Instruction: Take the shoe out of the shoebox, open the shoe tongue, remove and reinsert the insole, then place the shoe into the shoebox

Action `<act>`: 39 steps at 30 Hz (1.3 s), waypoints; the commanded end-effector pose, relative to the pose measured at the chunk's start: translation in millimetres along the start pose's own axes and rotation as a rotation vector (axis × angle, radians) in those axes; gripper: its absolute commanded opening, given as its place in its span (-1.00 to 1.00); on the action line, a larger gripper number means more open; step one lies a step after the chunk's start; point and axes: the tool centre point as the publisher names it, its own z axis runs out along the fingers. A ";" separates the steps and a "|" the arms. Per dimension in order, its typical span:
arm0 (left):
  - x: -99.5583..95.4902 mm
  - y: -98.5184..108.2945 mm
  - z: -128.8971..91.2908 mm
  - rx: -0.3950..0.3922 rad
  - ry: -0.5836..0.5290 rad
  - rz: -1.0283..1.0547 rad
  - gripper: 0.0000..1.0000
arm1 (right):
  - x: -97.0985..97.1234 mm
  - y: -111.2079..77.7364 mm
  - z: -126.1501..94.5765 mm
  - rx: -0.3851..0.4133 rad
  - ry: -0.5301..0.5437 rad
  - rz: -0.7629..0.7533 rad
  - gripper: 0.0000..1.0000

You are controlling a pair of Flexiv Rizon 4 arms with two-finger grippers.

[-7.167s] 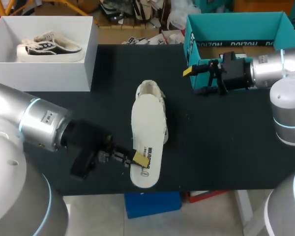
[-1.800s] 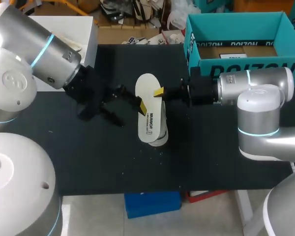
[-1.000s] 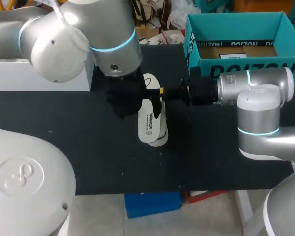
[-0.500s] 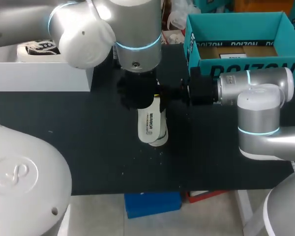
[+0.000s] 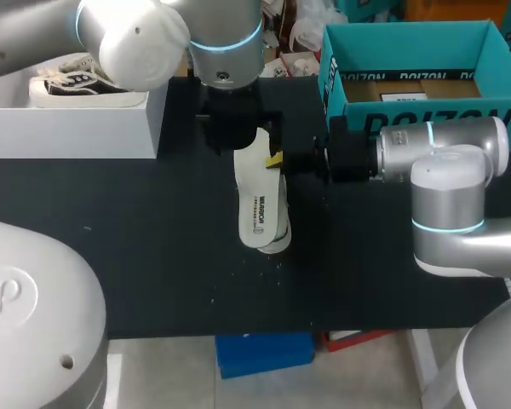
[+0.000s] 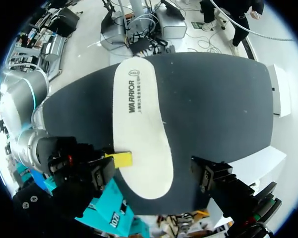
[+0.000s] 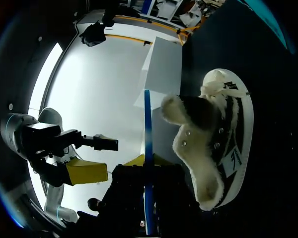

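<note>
Two grippers meet mid-table: the left gripper (image 5: 238, 141) hangs over the far end of the white insole (image 5: 257, 200), which is held above the shoe (image 5: 277, 241), and the right gripper (image 5: 281, 159) sits at its right edge. The right is clamped, the left is open. To reinsert well, steady the shoe, tuck one end in first, then press flat.

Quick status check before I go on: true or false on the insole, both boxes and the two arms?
The insole is seated inside the shoe. False: it is held above the shoe, whole outline showing.
The white box holds a second shoe. True.
The teal box has a shoe in it. False: only its bare floor shows.
The right claw is at the insole's edge. True.
The left arm is clear of the insole. False: it hangs over its far end.
</note>
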 end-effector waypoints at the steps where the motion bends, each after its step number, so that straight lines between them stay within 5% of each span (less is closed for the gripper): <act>1: 4.1 19.9 -1.3 0.005 0.006 -0.001 1.00 | 0.2 -0.4 1.3 -0.003 -0.002 0.000 -1.00; 23: 16.4 85.4 11.9 -0.005 -0.028 -0.097 1.00 | 0.2 -0.4 1.3 -0.003 -0.002 0.000 -1.00; 39: 9.6 14.7 -12.1 -0.015 -0.052 -0.092 1.00 | 0.2 -0.4 1.3 -0.003 -0.002 0.000 -1.00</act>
